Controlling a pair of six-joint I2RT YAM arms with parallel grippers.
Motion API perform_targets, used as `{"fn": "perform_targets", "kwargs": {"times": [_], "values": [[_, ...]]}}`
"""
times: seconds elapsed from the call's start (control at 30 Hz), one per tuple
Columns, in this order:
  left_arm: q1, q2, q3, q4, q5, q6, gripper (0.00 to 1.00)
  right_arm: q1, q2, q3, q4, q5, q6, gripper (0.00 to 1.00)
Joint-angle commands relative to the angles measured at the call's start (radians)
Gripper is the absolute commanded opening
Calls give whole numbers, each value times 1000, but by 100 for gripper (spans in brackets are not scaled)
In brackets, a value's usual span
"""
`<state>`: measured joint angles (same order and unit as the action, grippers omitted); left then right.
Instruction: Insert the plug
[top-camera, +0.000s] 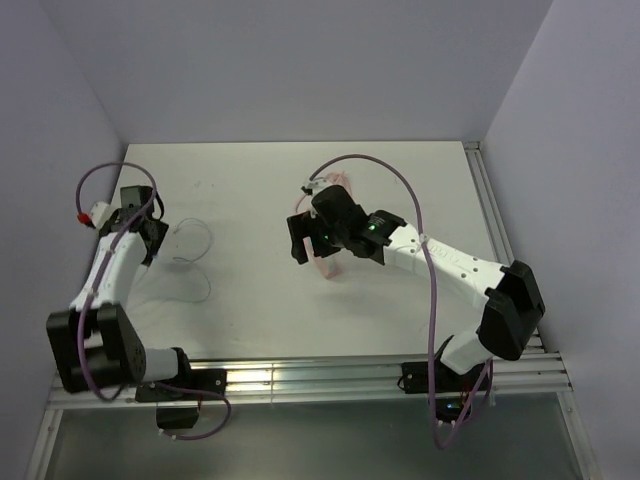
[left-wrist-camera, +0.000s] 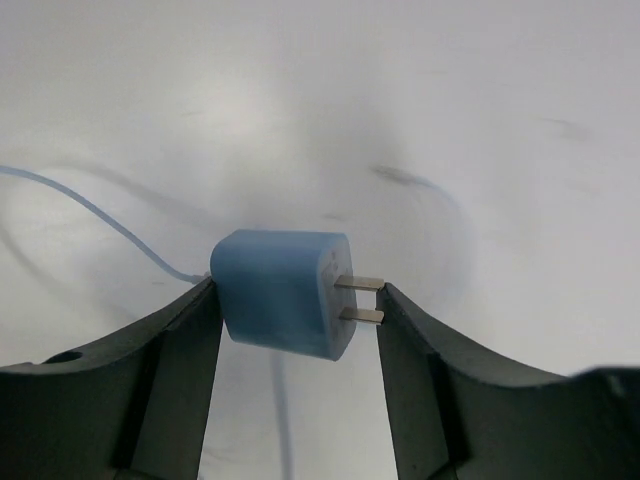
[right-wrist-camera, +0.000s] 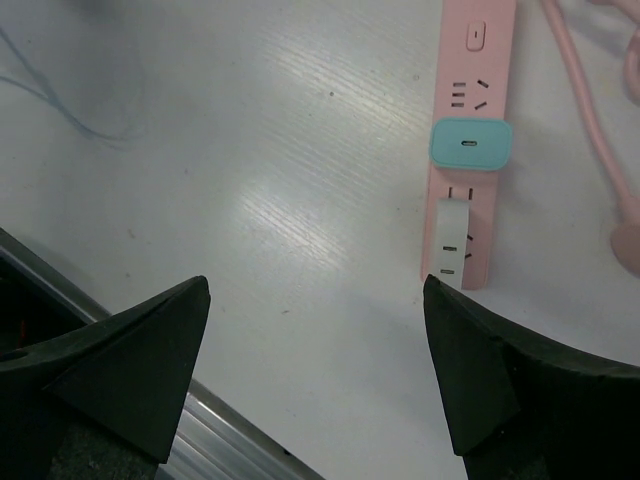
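Desk (top-camera: 260, 310): pale and flat; it carries everything here but the plug.
Pink power strip (right-wrist-camera: 470, 150): my landmark. A teal adapter (right-wrist-camera: 470, 145) and a white plug (right-wrist-camera: 452, 235) already sit in it, with free sockets above the adapter.
Right hand (right-wrist-camera: 315, 300): spread wide and empty, hanging over the desk just beside the strip's near end.
Left hand (left-wrist-camera: 297, 290): well away from the strip, on my left side. Its fingers stand at either end of the plug, one at the rear face, the other at the prong tips. They already press on it.
Plug (left-wrist-camera: 280, 300): held in the air above the desk, far to the left of the strip.
Handling: I judge it light, rigid and smooth, likely to slip or twist. I would rather pinch the flat sides of the body than the prongs (left-wrist-camera: 360, 283), which must stay free.
Wire (left-wrist-camera: 90, 215): thin and limp, so it may drag.
Hidden: from above, my left hand covers the plug and my right hand covers most of the strip.
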<state>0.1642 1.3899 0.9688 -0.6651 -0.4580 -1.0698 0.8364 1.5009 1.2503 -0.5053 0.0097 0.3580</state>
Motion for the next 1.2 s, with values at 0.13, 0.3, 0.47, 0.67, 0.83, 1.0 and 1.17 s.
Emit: {"fn": "perform_targets", "kwargs": {"times": [0.13, 0.3, 0.47, 0.67, 0.83, 1.0, 1.17], "values": [[-130, -445, -5, 427, 433, 269, 0, 3, -85, 3, 88, -31, 27, 94], [-210, -431, 41, 498, 759, 272, 0, -5, -160, 6, 166, -106, 56, 94], [-288, -416, -21, 637, 964, 196, 0, -10, -231, -34, 313, -262, 33, 90], [-370, -453, -145, 870, 1082, -59, 0, -10, -281, -204, 622, -349, -40, 88], [-420, -491, -145, 681, 966, -238, 0, -10, -258, -281, 818, -364, -16, 86], [-423, -499, -150, 442, 892, -393, 0, 3, -251, -304, 916, -327, -34, 84], [-428, -483, -120, 280, 857, -479, 0, 20, -210, -256, 915, -327, -96, 81]]}}
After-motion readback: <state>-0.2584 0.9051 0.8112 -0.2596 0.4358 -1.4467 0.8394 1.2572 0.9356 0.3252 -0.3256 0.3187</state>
